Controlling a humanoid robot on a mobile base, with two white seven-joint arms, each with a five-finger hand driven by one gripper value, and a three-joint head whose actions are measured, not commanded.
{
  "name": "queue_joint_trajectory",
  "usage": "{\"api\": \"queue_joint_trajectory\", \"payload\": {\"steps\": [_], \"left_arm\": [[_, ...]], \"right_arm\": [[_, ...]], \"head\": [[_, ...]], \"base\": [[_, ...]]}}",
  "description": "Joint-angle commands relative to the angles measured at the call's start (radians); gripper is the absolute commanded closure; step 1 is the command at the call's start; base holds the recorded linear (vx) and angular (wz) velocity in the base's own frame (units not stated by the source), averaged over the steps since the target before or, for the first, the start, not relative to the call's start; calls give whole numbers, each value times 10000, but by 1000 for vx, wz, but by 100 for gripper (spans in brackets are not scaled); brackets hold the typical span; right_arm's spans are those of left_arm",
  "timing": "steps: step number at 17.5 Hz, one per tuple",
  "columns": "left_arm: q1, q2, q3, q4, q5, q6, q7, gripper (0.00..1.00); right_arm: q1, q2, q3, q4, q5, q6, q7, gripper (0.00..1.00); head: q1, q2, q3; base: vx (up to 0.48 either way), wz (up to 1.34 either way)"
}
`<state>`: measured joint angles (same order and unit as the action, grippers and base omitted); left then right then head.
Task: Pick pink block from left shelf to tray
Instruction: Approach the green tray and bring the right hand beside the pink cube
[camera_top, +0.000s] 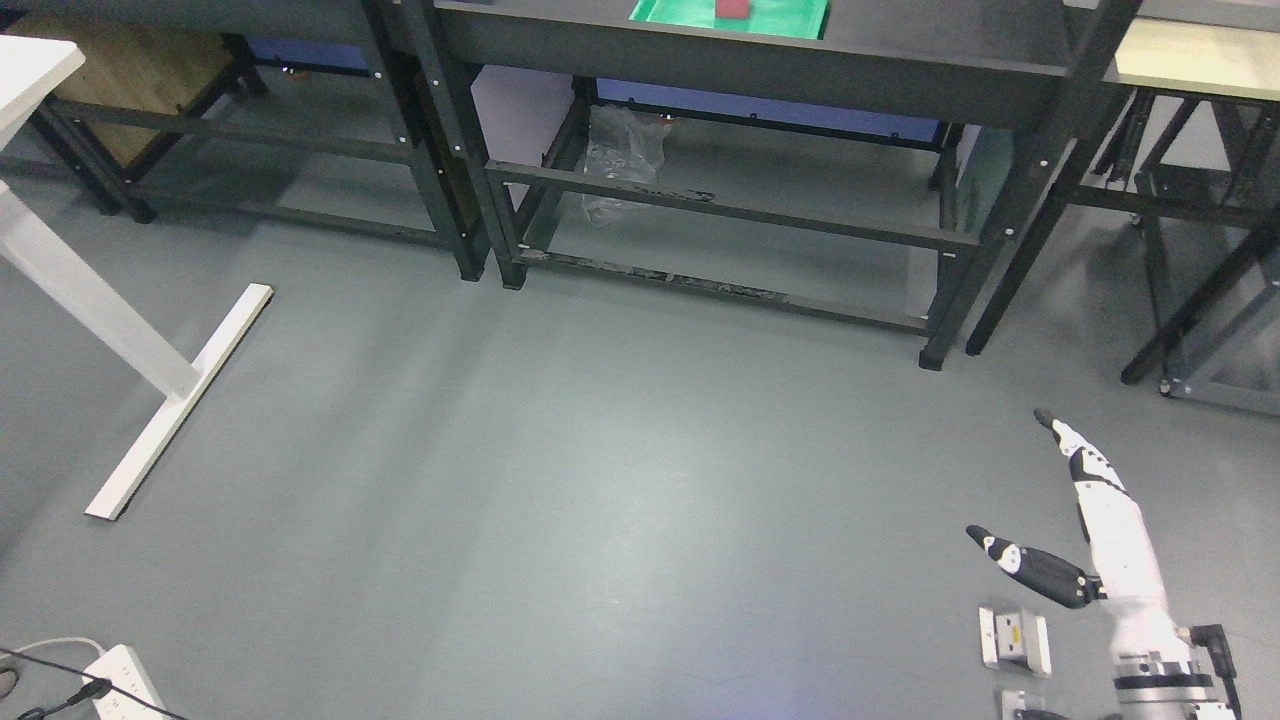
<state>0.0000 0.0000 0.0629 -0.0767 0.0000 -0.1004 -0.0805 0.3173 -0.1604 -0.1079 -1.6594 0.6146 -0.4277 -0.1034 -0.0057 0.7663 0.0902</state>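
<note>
Green flat tray (690, 12) with pinkish-red block (733, 9) is seen at twelve o'clock; right hand (1085, 540) at five, fingers (1075, 450) spread wide, empty.

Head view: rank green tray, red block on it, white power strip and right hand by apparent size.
1. Right hand, though it is nearest the camera, so that inflates it.
2. Green tray, cut off by the top edge.
3. White power strip, partly cropped.
4. Red block, also cropped.
</note>
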Motion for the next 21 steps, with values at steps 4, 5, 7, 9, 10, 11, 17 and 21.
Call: {"api": "queue_joint_trajectory", "payload": {"steps": [4, 5, 7, 9, 10, 11, 17, 21], "left_arm": [[92, 174, 0, 0, -15, -8, 8, 0], [92, 174, 0, 0, -15, -8, 8, 0], [92, 174, 0, 0, -15, -8, 8, 0], [92, 174, 0, 0, -15, -8, 8, 0], [92, 174, 0, 0, -15, -8, 8, 0], [92, 174, 0, 0, -15, -8, 8, 0], [92, 174, 0, 0, -15, -8, 8, 0], [92, 174, 0, 0, -15, -8, 8, 0]], "right_arm": [[-42, 346, -808, -35, 966, 1015, -607, 2], [-226, 316, -747, -35, 1685, 1982, -713, 2], [-457, 331, -564, -35, 3126, 2771, -1019, 2], [-580, 560, -287, -65, 3777, 3125, -1052, 2], [-596, 713, -286, -96, 3778, 3218, -1052, 2], [-626, 745, -286, -141, 3778, 3279, -1052, 2], [-780, 730, -164, -157, 3794, 3510, -1052, 2], [-765, 761, -194, -219, 3809, 3587, -1067, 2]], "head": [[0, 0, 0], [0, 0, 0], [0, 0, 0], [0, 0, 0], [0, 0, 0], [0, 0, 0], [0, 0, 0], [0, 0, 0]], "base": [[68, 282], [75, 243], [91, 224], [115, 191], [116, 199], [162, 144], [187, 85], [251, -6]]}}
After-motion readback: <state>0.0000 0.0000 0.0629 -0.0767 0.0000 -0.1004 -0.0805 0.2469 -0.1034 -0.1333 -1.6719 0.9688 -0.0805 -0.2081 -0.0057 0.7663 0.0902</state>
